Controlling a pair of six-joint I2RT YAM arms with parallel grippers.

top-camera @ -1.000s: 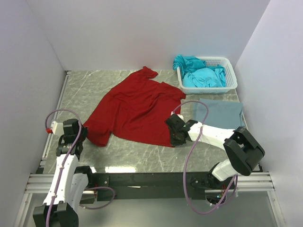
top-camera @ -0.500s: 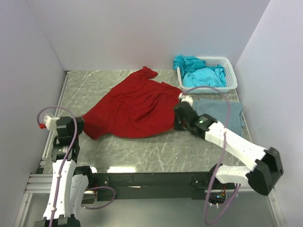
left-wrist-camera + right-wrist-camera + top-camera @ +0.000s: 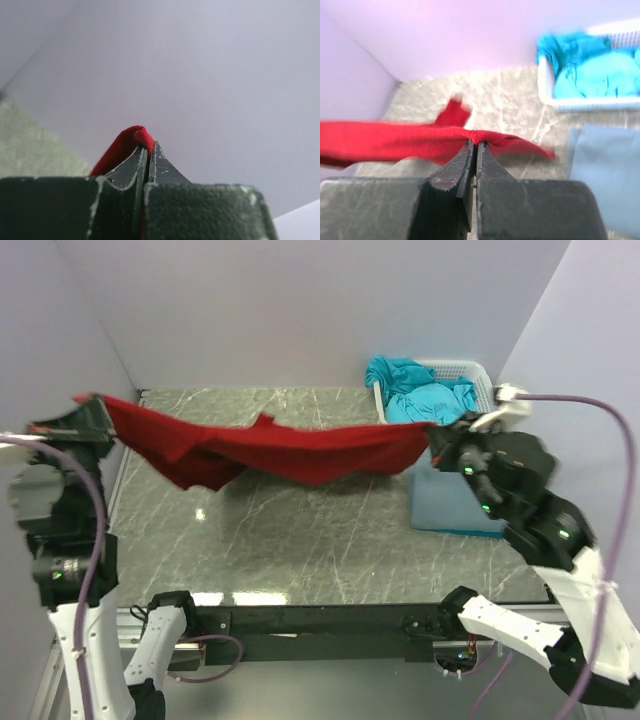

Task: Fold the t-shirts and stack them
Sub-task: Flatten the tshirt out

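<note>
Now airborne: the red shirt (image 3: 290,450), flat on the bench (image 3: 300,550) a second ago, hangs stretched across the middle of the frame, sagging left of centre. Opened out like this, it looks ready to be laid down smooth for folding. At the left edge the left fingers (image 3: 127,169), raised high, pinch one edge tight. At the right the right fingers (image 3: 455,167) pinch the other. The grey-blue shirt (image 3: 455,505) lies folded at right, and the turquoise shirts (image 3: 425,395) wait in the basket (image 3: 487,400).

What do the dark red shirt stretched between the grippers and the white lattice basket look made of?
Dark red shirt: soft matte cloth, probably knit; it sags and folds mid-span. White lattice basket: likely rigid smooth plastic; regular moulded holes.
</note>
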